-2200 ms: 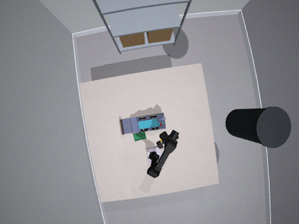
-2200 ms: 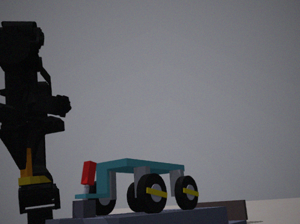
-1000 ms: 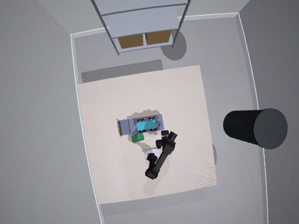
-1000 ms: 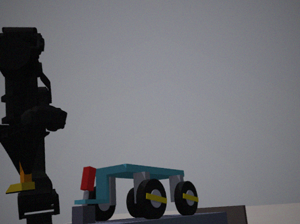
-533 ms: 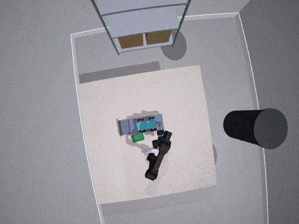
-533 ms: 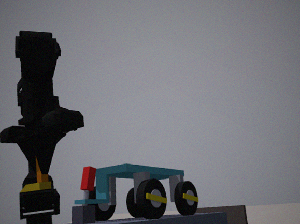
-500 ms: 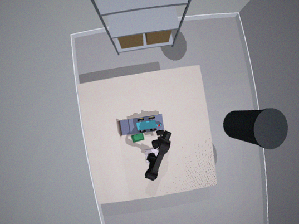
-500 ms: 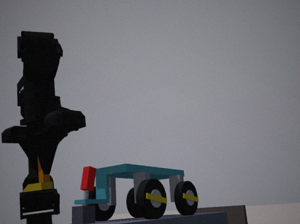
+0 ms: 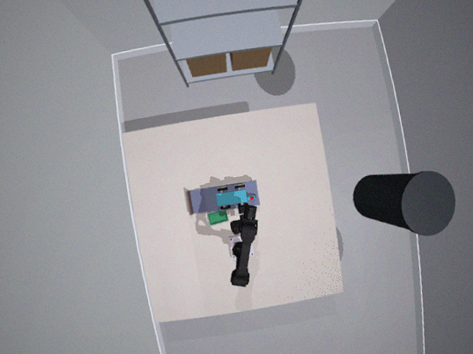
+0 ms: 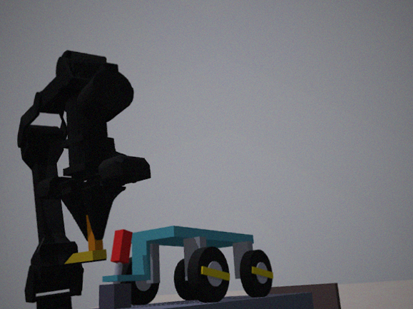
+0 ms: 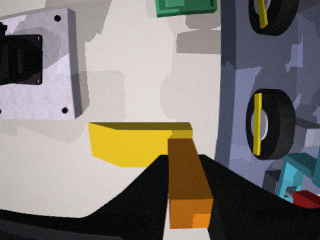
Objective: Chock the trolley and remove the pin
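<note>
The yellow chock (image 10: 88, 257) (image 11: 132, 145) hangs in the air by its orange handle; its black rubber underside does not show. My gripper (image 10: 95, 232) (image 11: 182, 163) is shut on the handle, on the robot-base side of the ramp (image 9: 203, 200) (image 10: 239, 307), near the uphill end. The teal trolley (image 9: 231, 197) (image 10: 211, 236) stands on the ramp, with no chock at its visible wheels. The red-headed stop pin (image 9: 251, 198) (image 10: 120, 246) (image 11: 307, 199) stands upright through the trolley's uphill bracket. The green tray (image 9: 218, 217) (image 11: 187, 6) lies beside the ramp's near side.
The pale robot base plate (image 11: 55, 95) is left of the chock in the wrist view. A brown end board (image 10: 310, 291) stands at the ramp's downhill end. A pin block (image 10: 114, 295) rises at the uphill end. A shelf rack (image 9: 224, 34) and black cylinder (image 9: 383, 200) are farther off.
</note>
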